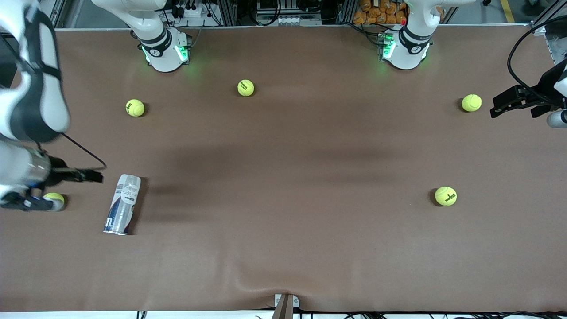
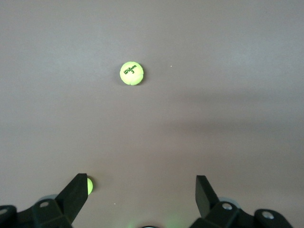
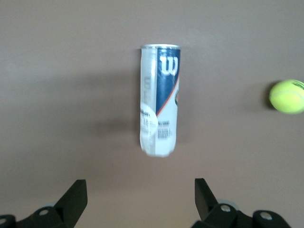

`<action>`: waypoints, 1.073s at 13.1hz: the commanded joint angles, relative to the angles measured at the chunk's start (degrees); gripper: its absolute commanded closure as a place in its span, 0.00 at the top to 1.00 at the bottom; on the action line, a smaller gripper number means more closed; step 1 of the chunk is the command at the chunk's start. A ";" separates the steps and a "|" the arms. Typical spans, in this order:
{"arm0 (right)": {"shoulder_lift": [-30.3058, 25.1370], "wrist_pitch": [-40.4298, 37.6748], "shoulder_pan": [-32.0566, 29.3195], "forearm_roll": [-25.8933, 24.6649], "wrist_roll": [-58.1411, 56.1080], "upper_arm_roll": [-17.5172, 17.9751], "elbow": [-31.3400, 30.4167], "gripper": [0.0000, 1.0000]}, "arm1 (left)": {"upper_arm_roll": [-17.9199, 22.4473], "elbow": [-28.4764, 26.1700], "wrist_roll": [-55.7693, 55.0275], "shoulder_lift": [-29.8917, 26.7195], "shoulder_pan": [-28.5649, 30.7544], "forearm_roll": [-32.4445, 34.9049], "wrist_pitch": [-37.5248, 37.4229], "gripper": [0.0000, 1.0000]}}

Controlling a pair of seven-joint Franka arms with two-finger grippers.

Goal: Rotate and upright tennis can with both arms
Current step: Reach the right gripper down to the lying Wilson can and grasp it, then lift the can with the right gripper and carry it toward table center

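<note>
The clear plastic tennis can with its white and dark blue label (image 1: pixel 122 204) lies flat on its side on the brown table (image 1: pixel 283 177), toward the right arm's end and fairly near the front camera. Its length runs roughly toward and away from that camera. Nothing touches it.

The right pincer (image 3: pixel 140 198) hangs over the table just beside the can, pointed toward it, with its two black fingers (image 3: pixel 76 194) spread wide apart and nothing between them. In the right wrist view the can sits straight ahead between the open fingers, W logo showing, with clear table between it and the fingertips. A yellow-green tennis ball (image 1: pixel 54 199) rests on the table under that arm's wrist.

The left pincer (image 2: pixel 141 195) is at the table's other end, above the cloth close to another yellow-green tennis ball (image 1: pixel 471 103); its fingers are also wide apart and empty. It is well apart from the can and looks to be waiting. Three more yellow-green balls lie scattered about the table.

As I judge it, the task has barely begun: the can has been neither gripped nor turned, and it is certainly not upright. Everything is left to do: closing on the can, rotating it, bringing the left arm across to help, and standing it on its end.
</note>
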 commanded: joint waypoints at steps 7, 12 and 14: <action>14.83 19.25 -3.55 -0.63 -11.20 0.27 -2.91 1.00 | 0.19 0.72 0.71 0.61 0.39 -1.30 -0.19 1.00; 17.38 22.70 -3.90 -0.45 -11.11 0.36 -3.71 1.00 | 0.19 0.72 0.71 0.78 0.48 -1.30 -0.19 1.00; 17.65 22.61 -3.90 -0.45 -11.02 0.36 -3.80 1.00 | 0.19 0.80 1.41 0.87 1.00 -1.30 -0.19 1.00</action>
